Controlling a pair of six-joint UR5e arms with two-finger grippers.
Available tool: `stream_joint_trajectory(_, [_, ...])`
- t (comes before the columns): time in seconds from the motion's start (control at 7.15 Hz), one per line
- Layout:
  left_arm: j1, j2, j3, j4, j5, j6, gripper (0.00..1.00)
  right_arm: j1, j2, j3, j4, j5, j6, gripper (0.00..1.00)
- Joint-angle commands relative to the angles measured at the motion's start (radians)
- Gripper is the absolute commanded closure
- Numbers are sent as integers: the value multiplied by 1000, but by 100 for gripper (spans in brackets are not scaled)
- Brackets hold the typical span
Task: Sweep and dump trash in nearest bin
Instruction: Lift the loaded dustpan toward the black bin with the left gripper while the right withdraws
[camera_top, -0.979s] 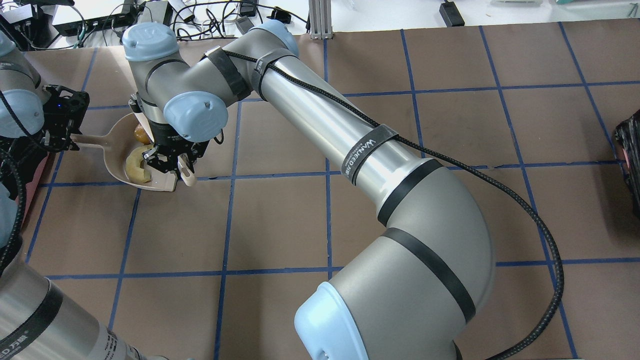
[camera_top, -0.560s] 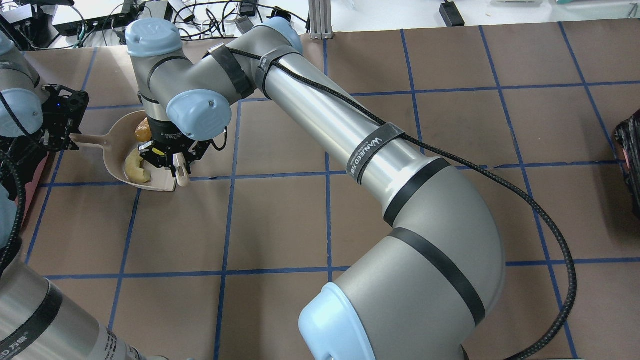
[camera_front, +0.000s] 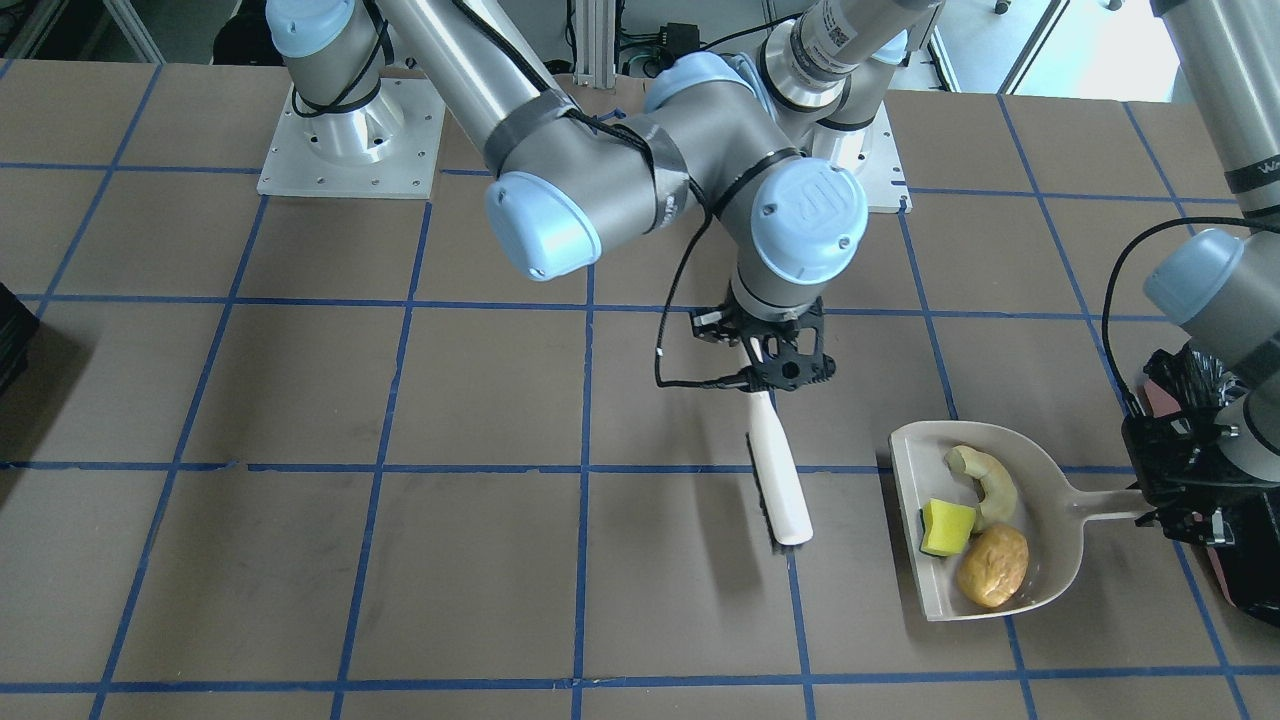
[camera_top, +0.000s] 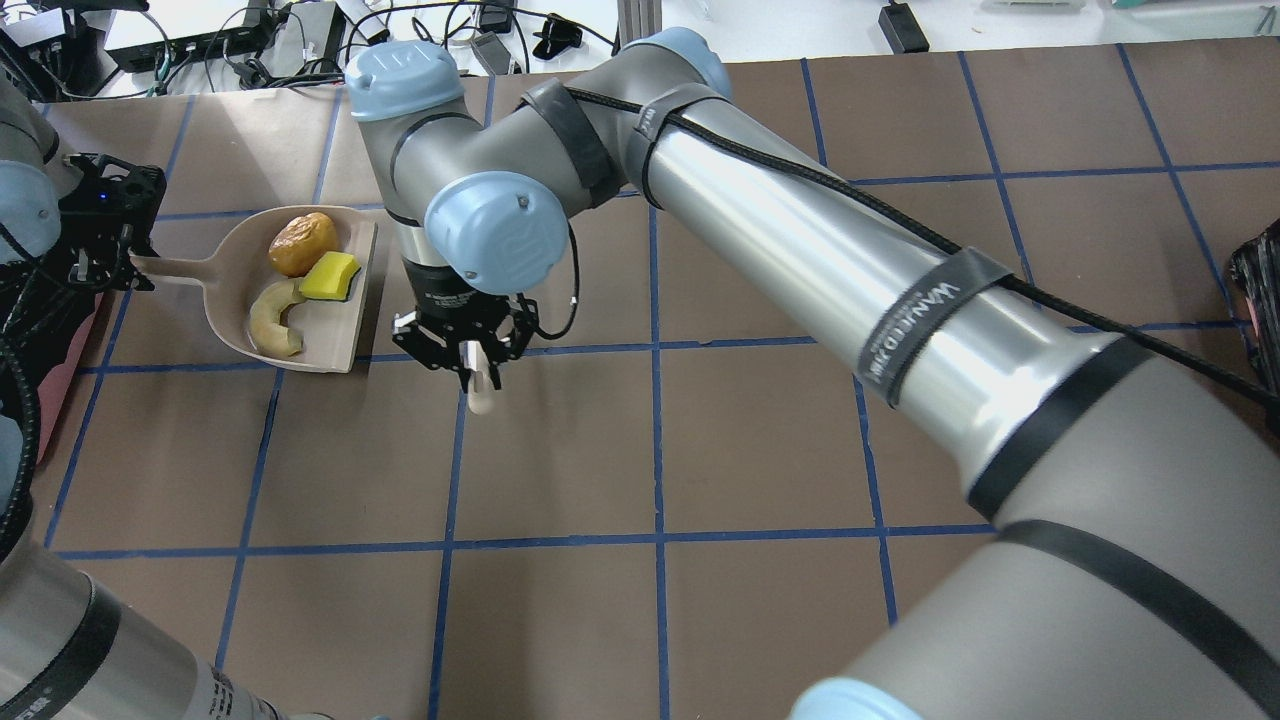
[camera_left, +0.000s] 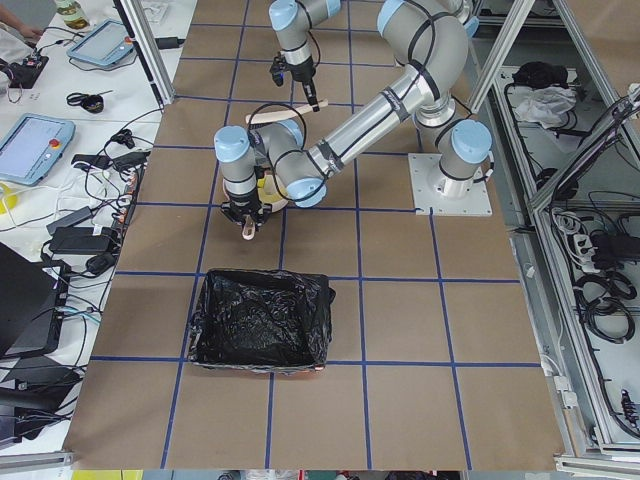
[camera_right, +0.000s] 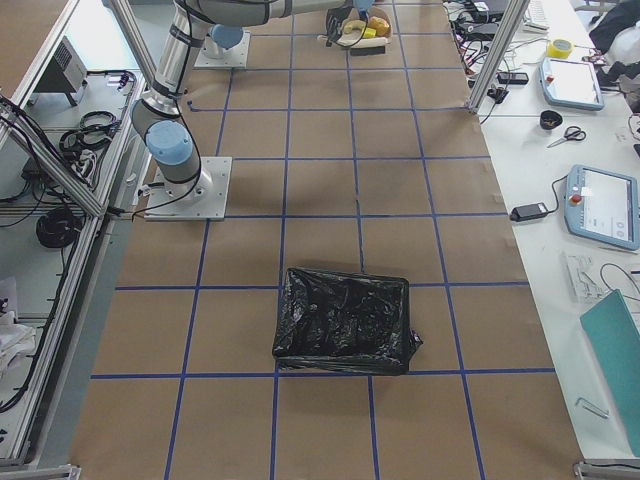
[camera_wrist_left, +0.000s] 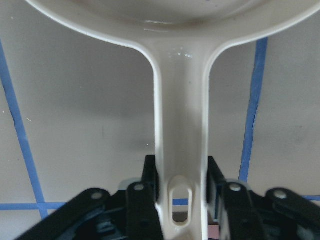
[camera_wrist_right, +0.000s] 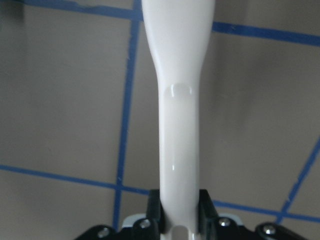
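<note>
**Trash lies in the dustpan, brush held apart to its right**

All the trash is inside the pan. The yellow sponge with its dark green layer lies at the open lip. The orange-yellow lump sits on the side far from the robot. The pale peel ring curves along the side near the robot and touches the sponge. The dustpan is held up above the left part of the counter, its lip facing right and its handle pointing left.

The left end effector is closed tight on the end of that handle, one finger pressed to each side of it, just by the hanging slot.

To the right of the pan's lip, with bare counter between, the right end effector is clamped on the brush's white handle. The brush slants away from the robot, its dark bristles turned away from the pan. The pictures do not settle whether the bristles touch the counter.

The bin, lined with a crinkled black bag and showing pink at its base, stands on the counter to the left of the left end effector and near it. A second bag-lined box stands well apart at the counter's right end.
</note>
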Motion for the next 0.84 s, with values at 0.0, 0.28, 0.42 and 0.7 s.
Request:
stream_joint_trajectory(0.0, [54,48,16,-47,-41,-17,100,-41,-314,495,-136,-82,-37,100])
stream_joint_trajectory(0.28, [160,91,58,-123,-66,-19,100,-55,-433,738,-315,-87,-29,100])
stream_joint_trajectory(0.42, [200,105,84,-155,-72,-17,100,-51,-435,748,-320,-86,-11,100])
stream_joint_trajectory(0.7, [301,110,157,-211,-85,-7,100,-48,-434,751,-319,-73,23,100])
